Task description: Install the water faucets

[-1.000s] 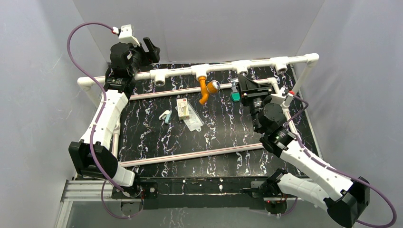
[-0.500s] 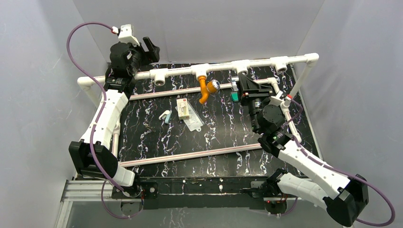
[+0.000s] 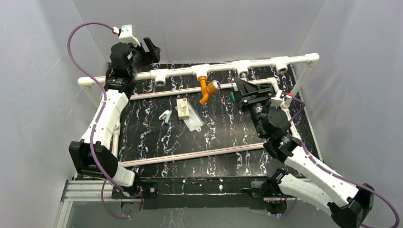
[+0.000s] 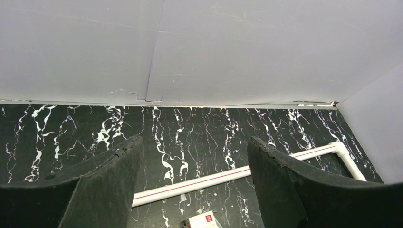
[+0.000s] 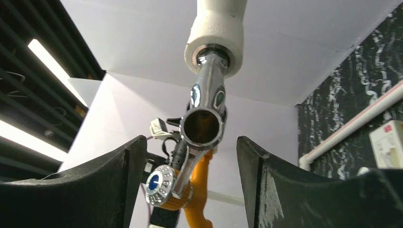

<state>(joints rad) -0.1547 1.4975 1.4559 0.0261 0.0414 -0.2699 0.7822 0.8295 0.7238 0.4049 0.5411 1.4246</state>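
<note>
Right pincer (image 5: 190, 142) edged left, spread near chrome faucet (image 5: 207, 90) | left pincer (image 4: 192, 142) spread, raised

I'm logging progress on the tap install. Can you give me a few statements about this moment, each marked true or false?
1. The orange faucet hangs from a tee of the white pipe. True.
2. The right gripper is clamped on the chrome faucet. False: it is open, straddling the faucet without touching it.
3. The chrome faucet's upper end sits in a white socket. True.
4. The left gripper holds a faucet. False: it is open and empty.
</note>
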